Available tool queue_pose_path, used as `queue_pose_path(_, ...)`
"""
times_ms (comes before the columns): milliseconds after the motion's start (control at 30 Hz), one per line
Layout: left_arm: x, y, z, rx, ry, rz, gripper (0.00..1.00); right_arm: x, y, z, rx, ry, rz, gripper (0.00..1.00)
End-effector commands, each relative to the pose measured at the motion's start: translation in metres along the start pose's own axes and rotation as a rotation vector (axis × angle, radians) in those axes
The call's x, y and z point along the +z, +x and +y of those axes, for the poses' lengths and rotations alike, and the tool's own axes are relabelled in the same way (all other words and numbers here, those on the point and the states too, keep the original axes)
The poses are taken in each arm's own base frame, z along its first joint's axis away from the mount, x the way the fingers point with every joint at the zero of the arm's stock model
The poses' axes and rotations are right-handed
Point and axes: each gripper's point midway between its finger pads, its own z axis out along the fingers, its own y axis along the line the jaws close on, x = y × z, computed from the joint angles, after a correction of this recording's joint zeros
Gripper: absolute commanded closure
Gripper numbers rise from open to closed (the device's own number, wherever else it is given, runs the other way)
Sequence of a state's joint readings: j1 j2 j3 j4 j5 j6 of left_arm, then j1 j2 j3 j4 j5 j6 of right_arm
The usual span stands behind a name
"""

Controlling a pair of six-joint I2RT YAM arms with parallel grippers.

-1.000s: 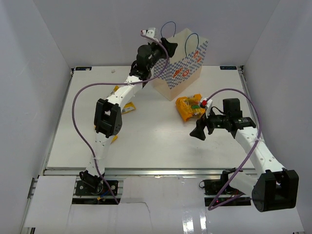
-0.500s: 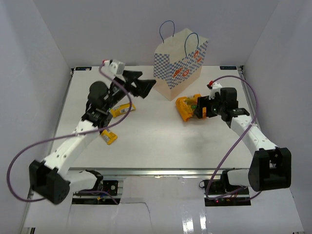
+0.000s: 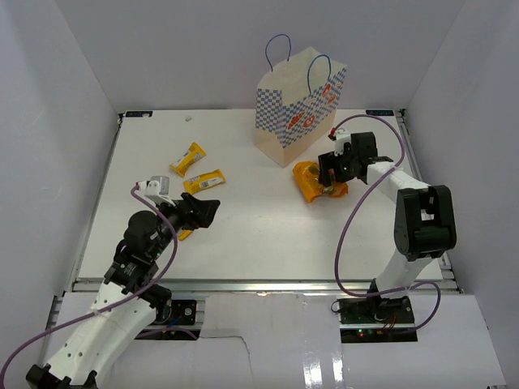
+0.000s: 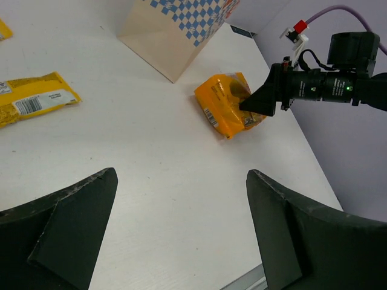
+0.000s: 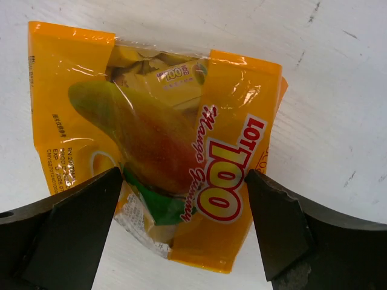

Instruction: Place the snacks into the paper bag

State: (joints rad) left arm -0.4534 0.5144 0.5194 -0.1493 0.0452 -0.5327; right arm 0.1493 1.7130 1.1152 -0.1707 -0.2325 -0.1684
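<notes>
Directly beneath my right claw [image 5: 183,175] lies the orange packet [image 5: 151,133], flat on the bench [image 5: 338,72] with its printed face up. It shows a mango picture and big red numerals, and a clear window shows small wrapped sweets inside. The fingers are spread wide, one on each side of the packet, with nothing gripped. I can't tell how much air is left between tips and film. I read this as lining up a pinch across the width, because the film looks crinkly and puffy and should give under the pads.

Just beyond this claw the paper bag [image 3: 296,109] stands upright, mouth up and blue handles raised, so the carry to the opening looks short.

Over to my left claw [image 4: 181,174]: it's spread to its widest, empty, hanging high over bare bench. Ahead of it and off to its left lies a yellow bar [image 4: 36,99], barcode showing. The top view shows a second yellow bar [image 3: 188,159] further on. My guess is that the left claw sits high and wide to keep the lane to the bag free.
</notes>
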Motion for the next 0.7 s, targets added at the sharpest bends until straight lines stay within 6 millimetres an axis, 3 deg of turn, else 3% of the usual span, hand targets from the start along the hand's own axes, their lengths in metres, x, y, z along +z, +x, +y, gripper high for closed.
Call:
queue_pose_path(0, -0.008, 0.009, 0.018, -0.094, -0.094, -0.005, 0.02, 0.004, -0.009, -0.008, -0.091, -0.015, -0.008, 0.10)
queue_pose_path(133, -0.008, 0.012, 0.021, -0.103, -0.109, 0.001, 0.02, 0.010, 0.011, -0.004, -0.099, -0.124, 0.013, 0.10)
queue_pose_path(167, -0.008, 0.011, 0.020, -0.101, -0.109, 0.003, 0.02, 0.011, 0.016, 0.006, -0.084, -0.210, 0.006, 0.08)
queue_pose_path(267, -0.004, 0.013, 0.021, -0.087, -0.117, 0.034, 0.02, 0.014, 0.025, 0.004, -0.031, -0.271, 0.006, 0.01)
queue_pose_path(633, 0.001, 0.021, 0.023, -0.095, -0.112, 0.046, 0.02, 0.024, 0.051, -0.014, -0.075, -0.221, 0.082, 0.44)
queue_pose_path(667, 0.001, 0.021, 0.023, -0.095, -0.112, 0.046, 0.02, 0.023, 0.051, -0.013, -0.077, -0.229, 0.079, 0.53)
